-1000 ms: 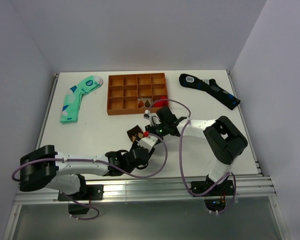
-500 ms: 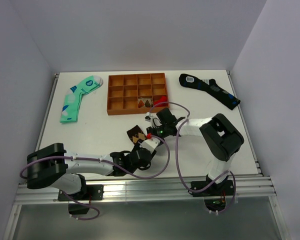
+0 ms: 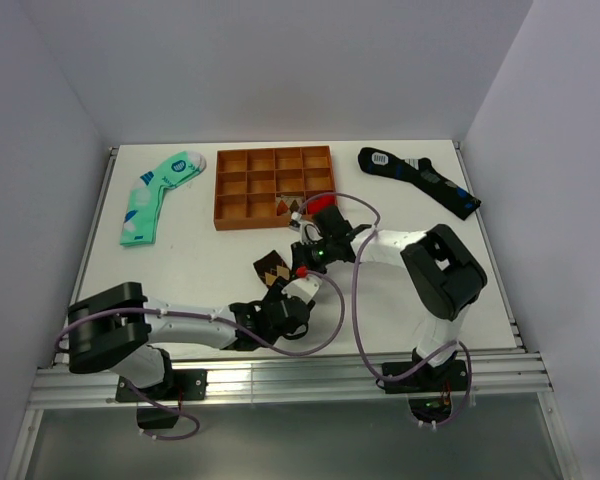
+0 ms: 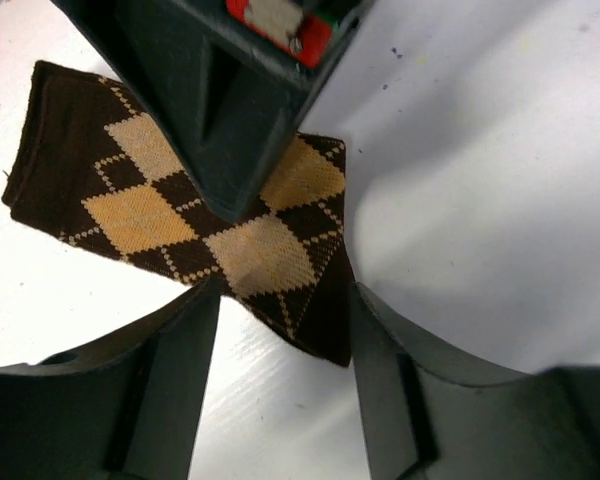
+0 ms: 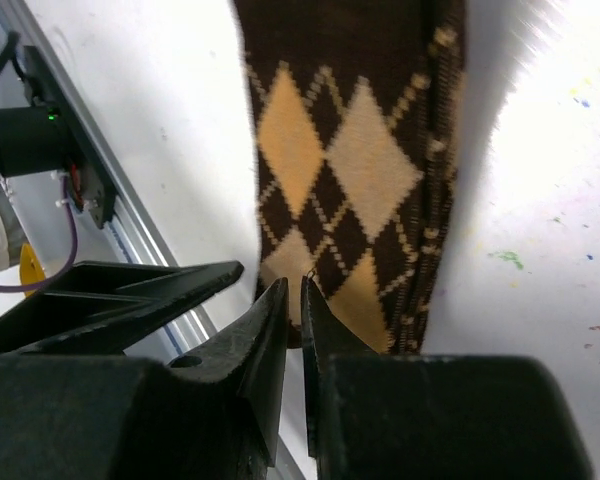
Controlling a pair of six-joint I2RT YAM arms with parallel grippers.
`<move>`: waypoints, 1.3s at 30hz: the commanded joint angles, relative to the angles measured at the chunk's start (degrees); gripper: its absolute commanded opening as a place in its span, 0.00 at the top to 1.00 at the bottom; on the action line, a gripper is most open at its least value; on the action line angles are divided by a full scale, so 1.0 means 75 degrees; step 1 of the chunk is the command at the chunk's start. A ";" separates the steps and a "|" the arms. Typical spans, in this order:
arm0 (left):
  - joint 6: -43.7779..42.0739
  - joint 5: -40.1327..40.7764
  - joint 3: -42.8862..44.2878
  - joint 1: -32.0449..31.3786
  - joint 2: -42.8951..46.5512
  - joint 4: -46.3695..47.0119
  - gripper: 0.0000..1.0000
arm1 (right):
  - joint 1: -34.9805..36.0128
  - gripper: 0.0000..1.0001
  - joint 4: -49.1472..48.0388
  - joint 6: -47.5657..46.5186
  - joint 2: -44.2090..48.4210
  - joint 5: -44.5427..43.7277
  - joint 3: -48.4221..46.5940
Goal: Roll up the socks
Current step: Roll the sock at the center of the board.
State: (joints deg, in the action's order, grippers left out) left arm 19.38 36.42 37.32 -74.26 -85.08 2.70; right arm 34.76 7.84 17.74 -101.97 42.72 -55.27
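From above: the socks [image 3: 270, 266] lie flat on the white table [image 3: 200, 260], on the arms' side of the orange tray [image 3: 275, 187] and apart from it; both arms reach in and meet right there. The left gripper [image 3: 285, 290] sits at the socks' near end; the right gripper [image 3: 303, 262] is just beside their right edge; from up here I cannot tell how either pair of fingers stands. A mint-green sock [image 3: 158, 195] lies far left and a dark sock [image 3: 420, 180] far right, both well apart from the action.

Over to the left wrist camera: the socks [image 4: 140, 215] fill the middle, brown with tan diamonds, the plain dark cuff at the picture's left end. The left gripper [image 4: 285, 300] has its fingers [image 4: 180, 390] standing well apart, gripping nothing; the socks' nearest corner lies between the tips. The right gripper [image 4: 235, 200] comes down from the top, its tip on the fabric near the middle.

Right wrist camera: the right gripper [image 5: 295, 290] has its fingers [image 5: 265, 330] drawn together to a thin slit, tips right at the near end of the socks [image 5: 350, 170]; whether any fabric is nipped, I cannot tell. The socks run up the picture, stacked layers showing along the right-hand edge; a finger of the left gripper pokes in from the left, close to the corner.
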 commanded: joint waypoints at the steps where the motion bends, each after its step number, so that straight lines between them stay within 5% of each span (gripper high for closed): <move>1: 0.0112 0.0370 0.0531 0.0022 -0.0455 -0.0254 0.39 | -0.0135 0.83 0.0080 0.0002 -0.0278 0.0139 -0.0248; 39: -0.0544 0.0112 0.1586 0.0128 -0.1371 -0.1333 0.31 | -0.0557 0.84 0.1475 -0.0783 -0.0970 -0.0680 -0.1268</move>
State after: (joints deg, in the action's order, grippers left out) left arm 17.10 37.17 47.13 -73.63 -94.50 -7.11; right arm 31.11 17.19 13.58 -109.27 39.64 -63.02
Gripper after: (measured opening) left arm 0.696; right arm 0.157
